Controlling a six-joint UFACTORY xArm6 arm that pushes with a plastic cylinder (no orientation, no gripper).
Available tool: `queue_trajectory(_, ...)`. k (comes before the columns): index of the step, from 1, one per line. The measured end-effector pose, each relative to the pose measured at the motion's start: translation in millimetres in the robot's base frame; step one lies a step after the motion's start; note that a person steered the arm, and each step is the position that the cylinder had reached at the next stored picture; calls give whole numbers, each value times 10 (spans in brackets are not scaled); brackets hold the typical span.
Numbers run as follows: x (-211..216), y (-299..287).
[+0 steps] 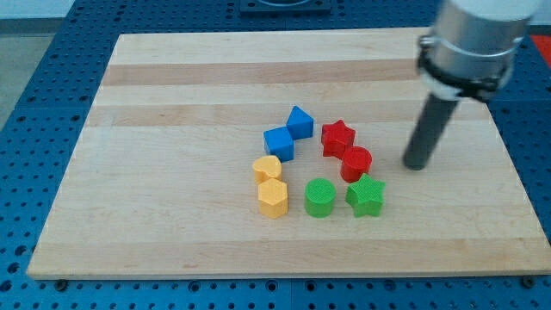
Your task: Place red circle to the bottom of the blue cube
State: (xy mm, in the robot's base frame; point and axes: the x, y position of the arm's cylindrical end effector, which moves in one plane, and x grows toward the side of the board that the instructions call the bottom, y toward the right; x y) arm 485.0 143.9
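Note:
The red circle [355, 163] lies right of the board's middle, touching the red star [338, 138] above it and the green star [365, 195] below it. The blue cube [280, 142] lies to the red circle's left, touching a blue triangular block [300, 121] at its upper right. My tip [416, 164] rests on the board to the right of the red circle, a short gap away, touching no block.
A green circle [319, 197] lies left of the green star. A yellow block [268, 168] and a yellow hexagon [272, 198] sit below the blue cube. The wooden board [172, 172] rests on a blue perforated table.

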Motion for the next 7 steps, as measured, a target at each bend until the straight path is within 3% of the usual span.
queue_trajectory(2, 215, -1409)
queue_trajectory(3, 215, -1527)
queue_trajectory(5, 205, -476)
queue_trajectory(7, -320, 128)
